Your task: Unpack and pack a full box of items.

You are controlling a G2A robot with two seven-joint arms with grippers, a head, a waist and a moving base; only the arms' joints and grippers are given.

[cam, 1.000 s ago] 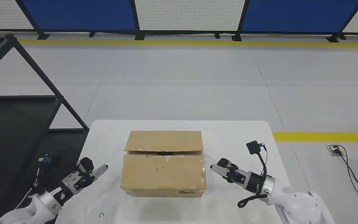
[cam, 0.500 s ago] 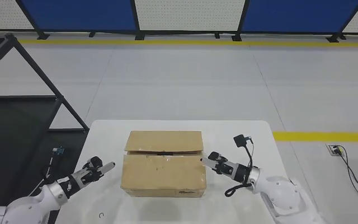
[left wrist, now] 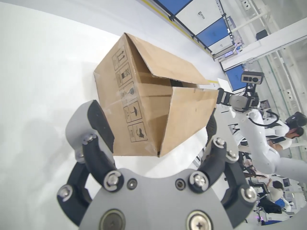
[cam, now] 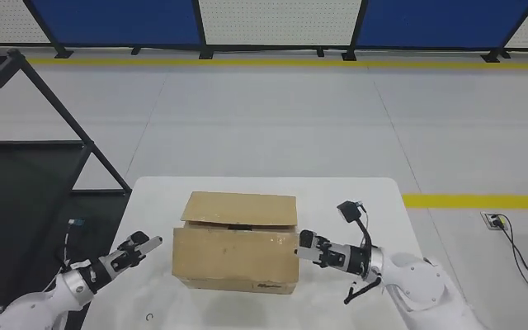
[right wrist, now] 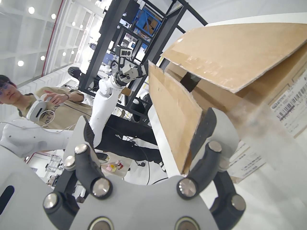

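Fig. — Cardboard box at the centre of the table, one gripper on each side.
Box stands w/ top flaps lowered but not flat, a dark gap between them. L gripper sits near the table's left edge, claw spread wide, holding nothing, apart from the box. R gripper is at the box's right end, claw also spread. One finger appears to touch the end of the near flap, though contact is hard to confirm.
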